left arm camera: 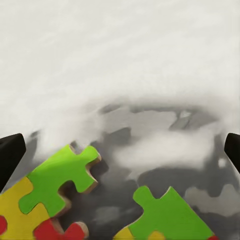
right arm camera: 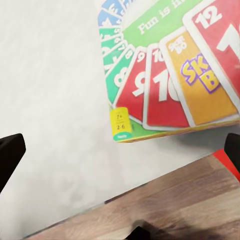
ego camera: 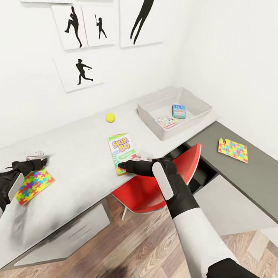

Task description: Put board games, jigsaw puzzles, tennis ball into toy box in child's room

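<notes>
Pale grey tabletop (ego camera: 79, 157) stretches beneath both arms in the child's room as the tidy-up stands part done. At far left, the left gripper (ego camera: 34, 156) hangs over the inner edge of one jigsaw puzzle (ego camera: 34, 185), its dark fingertips (left arm camera: 10, 155) spread wide apart at the sides of the wrist view with nothing between them. Moving right, one tennis ball (ego camera: 110, 117) sits loose near the wall, and one Skip-Bo box (ego camera: 120, 152) lies close to the table's front edge, its near corner under the right gripper (ego camera: 124, 165), also spread open and empty. Risk, as it reads: the box lies flat, so a closing pinch may nudge it off the edge toward the red chair (ego camera: 168, 183) rather than lift it; the thin puzzle may likewise slide instead of rising. Farther right, the toy box (ego camera: 154, 110) already holds two board games, a white one (ego camera: 167, 122) and a small blue one (ego camera: 178, 111). At far right, a second jigsaw puzzle (ego camera: 233, 150) rests on the dark lower section. Count: three games, two puzzles, one ball, one bin.
</notes>
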Available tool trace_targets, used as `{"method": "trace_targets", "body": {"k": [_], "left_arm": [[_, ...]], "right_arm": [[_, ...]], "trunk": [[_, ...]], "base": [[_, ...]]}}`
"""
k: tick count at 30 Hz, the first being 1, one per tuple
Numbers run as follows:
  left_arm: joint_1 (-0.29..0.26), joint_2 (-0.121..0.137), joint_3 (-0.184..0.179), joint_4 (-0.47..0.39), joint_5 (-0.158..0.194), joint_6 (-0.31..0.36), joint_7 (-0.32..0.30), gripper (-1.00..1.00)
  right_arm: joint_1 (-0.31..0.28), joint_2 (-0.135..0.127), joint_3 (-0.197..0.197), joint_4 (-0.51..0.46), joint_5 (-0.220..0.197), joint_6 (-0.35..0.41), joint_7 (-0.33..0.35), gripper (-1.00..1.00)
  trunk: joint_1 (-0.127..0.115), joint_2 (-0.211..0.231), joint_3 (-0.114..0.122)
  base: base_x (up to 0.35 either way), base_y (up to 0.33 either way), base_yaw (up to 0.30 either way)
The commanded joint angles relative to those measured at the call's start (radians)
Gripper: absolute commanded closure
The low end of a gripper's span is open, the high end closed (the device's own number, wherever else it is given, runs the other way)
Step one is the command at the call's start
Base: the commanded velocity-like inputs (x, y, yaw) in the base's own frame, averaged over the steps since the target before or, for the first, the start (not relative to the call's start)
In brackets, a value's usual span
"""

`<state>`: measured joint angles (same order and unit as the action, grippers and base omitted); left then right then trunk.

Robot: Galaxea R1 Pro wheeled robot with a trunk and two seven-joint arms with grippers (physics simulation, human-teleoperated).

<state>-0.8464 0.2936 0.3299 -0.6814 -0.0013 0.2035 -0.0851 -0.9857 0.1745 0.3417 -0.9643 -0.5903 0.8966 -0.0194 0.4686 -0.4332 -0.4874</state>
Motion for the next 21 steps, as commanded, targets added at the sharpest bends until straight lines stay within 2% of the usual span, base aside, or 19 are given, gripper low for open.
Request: {"method": "trace_targets", "body": {"k": [1,21], "left_arm": [[0.000,-0.001,0.005,-0.001,0.000,0.006,-0.007,-1.00],[-0.001,-0.001,0.020,-0.001,0.000,0.007,-0.007,-1.00]], "right_arm": [[-0.001,0.000,0.000,-0.001,-0.002,0.003,-0.002,-1.00],[-0.001,0.000,0.000,-0.005,-0.002,0.004,-0.002,-1.00]], "trunk": [[0.000,-0.002,-0.001],[0.000,-0.002,-0.002]], "base": [[-0.012,0.001,0.000],[-0.058,0.013,0.000]]}}
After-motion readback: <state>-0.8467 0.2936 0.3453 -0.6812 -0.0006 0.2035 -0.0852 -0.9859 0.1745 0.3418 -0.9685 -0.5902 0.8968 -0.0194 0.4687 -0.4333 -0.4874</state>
